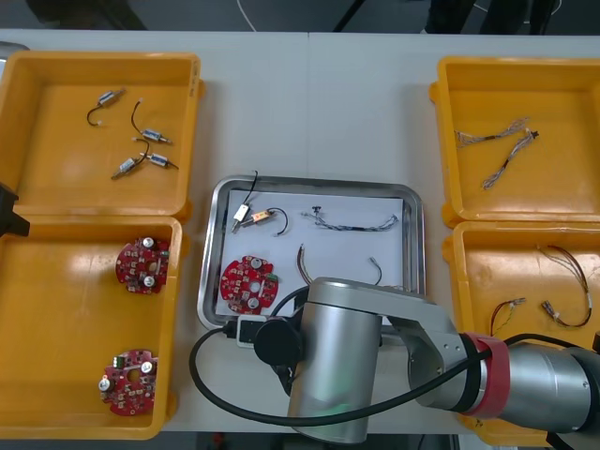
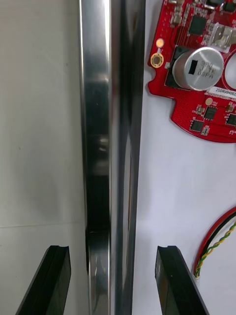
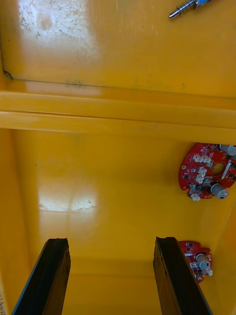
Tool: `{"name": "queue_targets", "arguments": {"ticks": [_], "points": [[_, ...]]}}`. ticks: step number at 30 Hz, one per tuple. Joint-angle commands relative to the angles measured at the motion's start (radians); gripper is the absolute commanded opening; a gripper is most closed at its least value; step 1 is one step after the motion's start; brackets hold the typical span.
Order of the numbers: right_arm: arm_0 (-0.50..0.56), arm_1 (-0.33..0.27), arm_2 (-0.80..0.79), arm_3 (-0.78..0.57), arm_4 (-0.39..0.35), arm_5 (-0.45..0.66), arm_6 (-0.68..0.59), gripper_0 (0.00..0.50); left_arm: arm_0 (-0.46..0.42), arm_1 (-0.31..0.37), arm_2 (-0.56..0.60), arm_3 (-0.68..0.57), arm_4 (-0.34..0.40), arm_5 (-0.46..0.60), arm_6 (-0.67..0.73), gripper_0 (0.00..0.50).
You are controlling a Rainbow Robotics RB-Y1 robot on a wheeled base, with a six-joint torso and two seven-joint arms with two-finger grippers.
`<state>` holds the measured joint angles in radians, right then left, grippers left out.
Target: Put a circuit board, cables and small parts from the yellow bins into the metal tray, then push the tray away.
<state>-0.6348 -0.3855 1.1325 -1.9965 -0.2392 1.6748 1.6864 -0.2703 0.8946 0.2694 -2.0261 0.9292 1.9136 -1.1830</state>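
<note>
white label on red circuit board, seemingly "25DRV8400", capacitor print unclear

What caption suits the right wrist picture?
Open right gripper straddles the rim of the shiny metal tray; a round red circuit board and red and yellow cable lie inside.

Tray between bins holds board, seemingly cables.

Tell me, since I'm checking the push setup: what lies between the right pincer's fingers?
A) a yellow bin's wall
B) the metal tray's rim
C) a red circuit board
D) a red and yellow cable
B: in the right wrist view the shiny rim of the metal tray runs between the fingers of the open right pincer; the red circuit board and the red and yellow cable lie inside the tray, outside the fingers.
</note>
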Motion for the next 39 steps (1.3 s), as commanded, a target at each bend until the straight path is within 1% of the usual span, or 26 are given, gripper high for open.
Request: {"name": "queue_targets", "arguments": {"ticks": [1, 10, 11, 12, 13, 14, 15, 16, 17, 22, 34, 39], "points": [[0.004, 0.030, 0.015, -0.007, 0.012, -0.012, -0.010, 0.500, 0.014, 0.041, 0.031, -0.028, 0.008, 0.006, -0.099, 0.500], [0.004, 0.028, 0.015, -0.007, 0.011, -0.012, -0.010, 0.500, 0.014, 0.041, 0.031, -0.028, 0.008, 0.006, -0.099, 0.500], [0.004, 0.028, 0.015, -0.007, 0.011, -0.012, -0.010, 0.358, 0.014, 0.041, 0.031, -0.028, 0.008, 0.006, -0.099, 0.500], [0.004, 0.028, 0.015, -0.007, 0.009, -0.012, -0.010, 0.296, 0.014, 0.041, 0.031, -0.028, 0.008, 0.006, -0.099, 0.500], [0.004, 0.028, 0.015, -0.007, 0.004, -0.012, -0.011, 0.186, 0.014, 0.041, 0.031, -0.028, 0.008, 0.006, -0.099, 0.500], [0.004, 0.027, 0.015, -0.008, 0.003, -0.012, -0.013, 0.098, 0.014, 0.041, 0.031, -0.028, 0.008, 0.006, -0.099, 0.500], [0.004, 0.027, 0.015, -0.007, 0.003, -0.012, -0.013, 0.063, 0.014, 0.041, 0.031, -0.028, 0.008, 0.006, -0.099, 0.500], [0.004, 0.028, 0.015, -0.007, 0.003, -0.012, -0.013, 0.009, 0.014, 0.041, 0.031, -0.028, 0.008, 0.006, -0.099, 0.500], [0.003, 0.027, 0.015, -0.008, 0.003, -0.012, -0.013, 0.000, 0.014, 0.041, 0.031, -0.028, 0.008, 0.006, -0.099, 0.500], [-0.013, 0.016, 0.015, -0.007, 0.008, -0.012, -0.014, 0.000, 0.014, 0.041, 0.031, -0.028, 0.008, 0.006, -0.099, 0.500], [-0.080, -0.053, 0.015, -0.007, 0.003, -0.066, -0.011, 0.000, 0.014, 0.041, 0.031, -0.028, 0.008, 0.006, -0.099, 0.500], [-0.135, -0.078, 0.015, -0.005, -0.037, -0.066, -0.013, 0.000, 0.014, 0.041, 0.031, -0.028, 0.008, 0.006, -0.099, 0.500]]}}
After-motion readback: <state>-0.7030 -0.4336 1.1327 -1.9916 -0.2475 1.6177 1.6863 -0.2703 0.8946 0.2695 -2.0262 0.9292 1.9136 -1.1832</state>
